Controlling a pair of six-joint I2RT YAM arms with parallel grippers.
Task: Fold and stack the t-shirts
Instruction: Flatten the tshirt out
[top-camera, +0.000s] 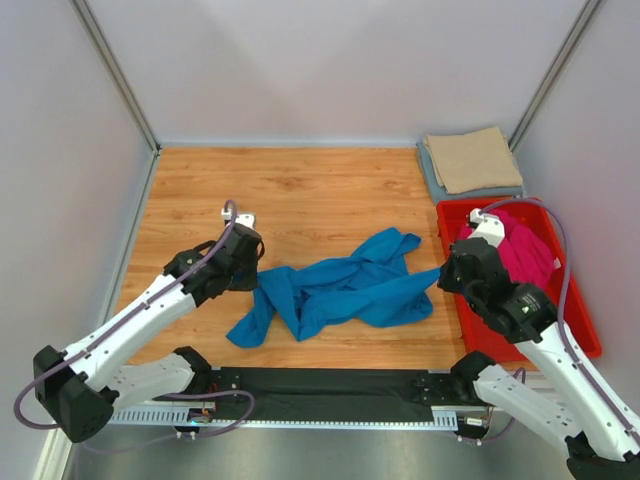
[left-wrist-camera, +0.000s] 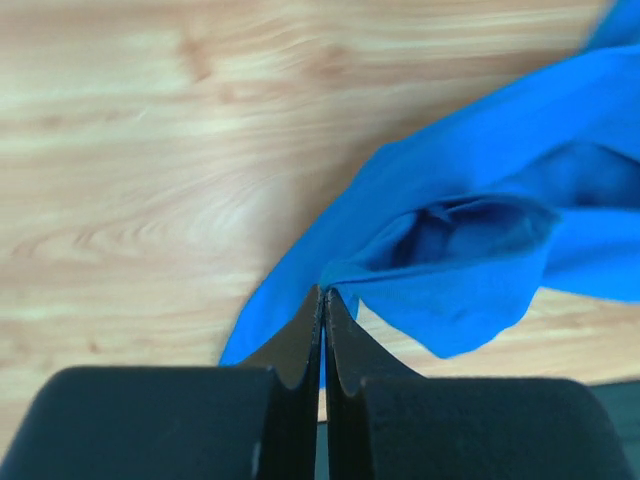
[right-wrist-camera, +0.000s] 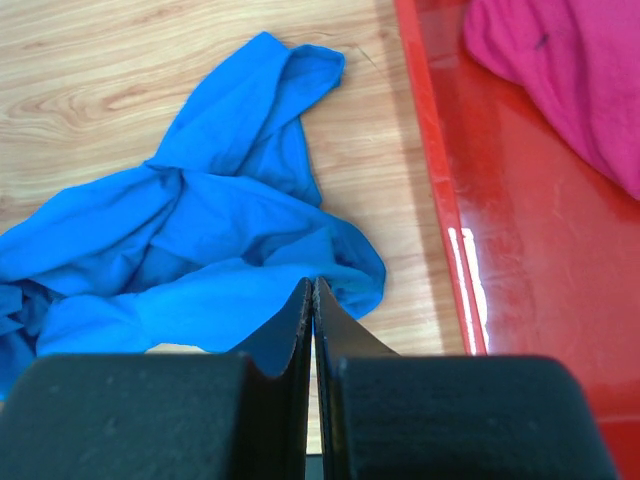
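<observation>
The bright blue t-shirt (top-camera: 340, 290) lies crumpled across the near middle of the wooden table. My left gripper (top-camera: 256, 272) is shut on its left end; in the left wrist view the cloth (left-wrist-camera: 480, 200) bunches at the fingertips (left-wrist-camera: 322, 292). My right gripper (top-camera: 442, 277) is shut on the shirt's right edge, and the right wrist view shows the cloth (right-wrist-camera: 200, 230) at its tips (right-wrist-camera: 313, 282). The magenta t-shirt (top-camera: 525, 250) lies heaped in the red bin, also in the right wrist view (right-wrist-camera: 570, 70). The tan t-shirt (top-camera: 470, 158) lies folded on the grey-blue one (top-camera: 432, 178) at the back right.
The red plastic bin (top-camera: 580, 325) stands along the right side of the table, its rim (right-wrist-camera: 432, 160) close beside my right gripper. White walls enclose the table on three sides. A black strip runs along the near edge between the arm bases.
</observation>
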